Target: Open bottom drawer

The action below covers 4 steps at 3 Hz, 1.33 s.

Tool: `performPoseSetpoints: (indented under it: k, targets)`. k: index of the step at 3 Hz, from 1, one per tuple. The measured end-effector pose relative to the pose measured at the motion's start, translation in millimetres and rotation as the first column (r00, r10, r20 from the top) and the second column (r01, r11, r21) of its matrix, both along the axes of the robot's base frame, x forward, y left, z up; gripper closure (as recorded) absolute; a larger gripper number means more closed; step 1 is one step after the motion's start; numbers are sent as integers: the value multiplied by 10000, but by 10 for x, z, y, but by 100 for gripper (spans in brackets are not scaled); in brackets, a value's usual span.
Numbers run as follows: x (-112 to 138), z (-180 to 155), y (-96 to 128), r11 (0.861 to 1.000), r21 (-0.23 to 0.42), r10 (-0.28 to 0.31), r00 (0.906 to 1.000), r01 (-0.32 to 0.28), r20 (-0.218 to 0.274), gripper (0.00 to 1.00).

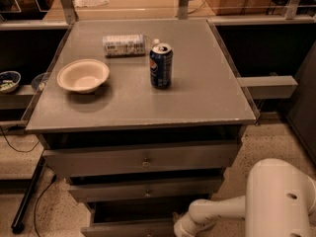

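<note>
Drawers sit in a stack of three under the grey cabinet top (207,93). The bottom drawer (126,229) is the lowest one, right at the lower edge of the view. It seems to stick out a little, with a dark gap above it. The gripper (181,229) is low down, just beside the drawer's right end, on a white arm (219,209). I cannot tell if it is open or closed. A bowl (83,75) and a blue can (161,65) stand apart on top.
</note>
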<state>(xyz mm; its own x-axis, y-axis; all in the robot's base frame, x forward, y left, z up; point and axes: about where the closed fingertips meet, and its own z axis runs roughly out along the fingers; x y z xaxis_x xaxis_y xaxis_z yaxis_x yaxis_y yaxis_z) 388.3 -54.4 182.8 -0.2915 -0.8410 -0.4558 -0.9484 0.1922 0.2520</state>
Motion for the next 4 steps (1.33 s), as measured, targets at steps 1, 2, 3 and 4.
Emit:
performPoseSetpoints:
  k: [1,2,3,4]
  targets:
    - [-122,-20,-24,9996,75,264,9996,-263,-84,0]
    - [-96,-1,-28,9996,77,266,9996,-265,-79,0]
    - [-139,99,-43,9968,250,756,9968,-763,264,0]
    - [-139,99,-43,9968,250,756,9968,-763,264,0]
